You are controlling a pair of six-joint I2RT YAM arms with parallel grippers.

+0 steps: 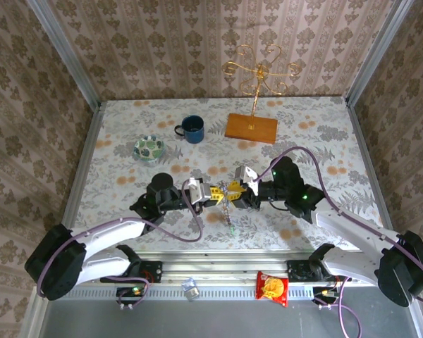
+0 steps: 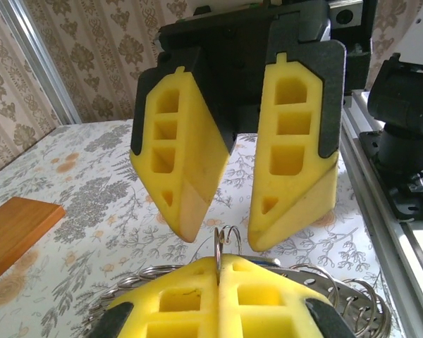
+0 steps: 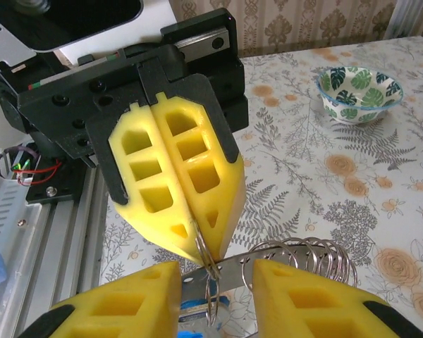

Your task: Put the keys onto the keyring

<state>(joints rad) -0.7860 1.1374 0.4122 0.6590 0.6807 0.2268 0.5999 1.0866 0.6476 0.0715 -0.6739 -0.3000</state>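
from the top view, the two arms meet just in front of the table (image 1: pixel 324 141) centre, fingertips nearly nose to nose. the left gripper (image 1: pixel 218 191) reaches in from 8 o'clock, the right gripper (image 1: pixel 238 189) from 4 o'clock, and the keyring (image 1: pixel 230 201) sits between them, with a thin strand hanging from it toward 6 o'clock that is too small to identify. left gripper (image 2: pixel 218 262): in its own wrist view the yellow fingers are pressed together with no gap, pinching a small wire ring (image 2: pixel 226 239) that stands up from the tips. silvery coils of the keyring (image 2: pixel 352 299) lie just below the fingers at 4 o'clock and 8 o'clock. whether the pinched ring is part of the keyring or belongs to a key cannot be told. right gripper (image 3: pixel 211 296): its fingers stand apart at a moderate gap and grip nothing. the small wire ring (image 3: pixel 204 257) hangs from the closed left gripper (image 3: pixel 201 246) down into that gap. a flat metal blade of the keys (image 3: pixel 197 287), with a bit of blue beneath, lies across the gap, and the keyring (image 3: pixel 317 246) coils sit just beside the right-hand finger at 2 o'clock. a blue mug (image 1: pixel 192 129) stands at 11 o'clock from the grippers, a leaf-patterned bowl (image 1: pixel 149 148) at 10 o'clock, and a wooden base (image 1: pixel 251 127) with a gold wire stand (image 1: pixel 261 70) at 12 to 1 o'clock. a red snack packet (image 1: pixel 272 287) lies on the rail at 5 o'clock.
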